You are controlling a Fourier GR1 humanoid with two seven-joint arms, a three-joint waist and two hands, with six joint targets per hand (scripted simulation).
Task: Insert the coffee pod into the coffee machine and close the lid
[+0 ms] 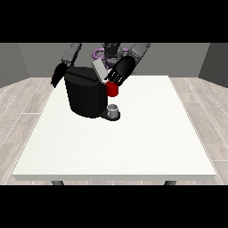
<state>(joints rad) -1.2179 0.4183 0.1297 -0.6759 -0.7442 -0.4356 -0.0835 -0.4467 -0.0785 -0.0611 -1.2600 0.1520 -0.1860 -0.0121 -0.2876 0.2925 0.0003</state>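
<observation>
The black coffee machine (pixel 84 95) stands on the white table (pixel 133 142), left of the middle. Its grey lid (pixel 99 69) is tilted up at the top. The hand at the view's right (pixel 121 71) hovers at the machine's top right, its straight fingers reaching down beside the lid towards a red thing at the machine (pixel 112 89). The hand at the view's left (pixel 57 76) hangs behind the machine's far left corner, fingers pointing down and holding nothing. A small grey thing (pixel 114 110) sits on the machine's base under the red thing; I cannot tell whether it is the pod.
The robot's torso (pixel 109 51) is behind the machine at the table's far edge. The table's near edge (pixel 116 177) runs across the bottom of the view.
</observation>
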